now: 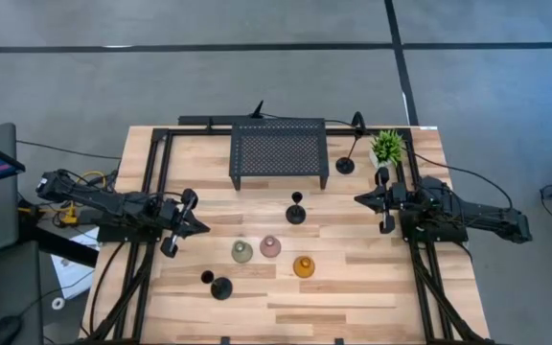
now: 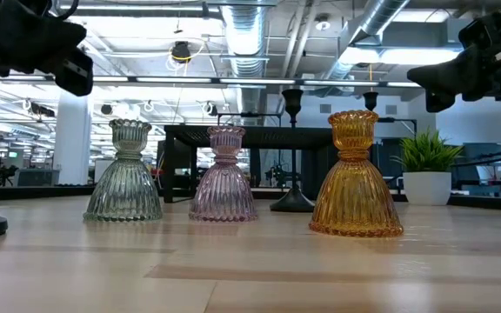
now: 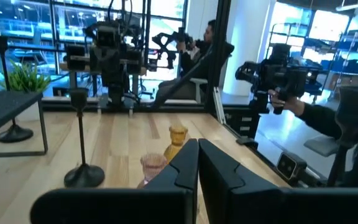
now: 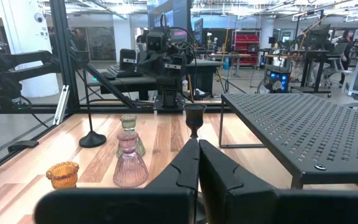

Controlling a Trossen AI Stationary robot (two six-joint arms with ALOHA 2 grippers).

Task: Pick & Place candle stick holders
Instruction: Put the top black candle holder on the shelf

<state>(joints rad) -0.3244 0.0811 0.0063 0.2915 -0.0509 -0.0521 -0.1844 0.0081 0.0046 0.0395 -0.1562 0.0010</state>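
The left gripper (image 1: 199, 227) is up above the left side of the table (image 1: 353, 287). Its two fingers are pressed tight together and it holds nothing. The right gripper (image 1: 359, 199) is above the right side of the table. Its fingers are pressed together too, and it also holds nothing. The two grippers point at each other across the table.

Between them, in the middle of the table, sit three little glass candle holders in a row. The green holder (image 1: 242, 251) is nearest the left gripper. The pink holder (image 1: 270, 246) is just beside it. The amber holder (image 1: 303, 265) sits a bit apart from them and nearer the front edge. All three stand upright.

A short black candle holder (image 1: 296, 211) stands behind the glass ones, in front of the black metal rack (image 1: 279, 151). Another black candle holder (image 1: 218, 286) is near the front left of the table. A tall black candle holder (image 1: 348, 153) stands by the right end of the rack, next to a small green plant (image 1: 386, 147) in a white pot.

In the left wrist view, a person (image 3: 194, 53) sits in a chair in the room past the table.
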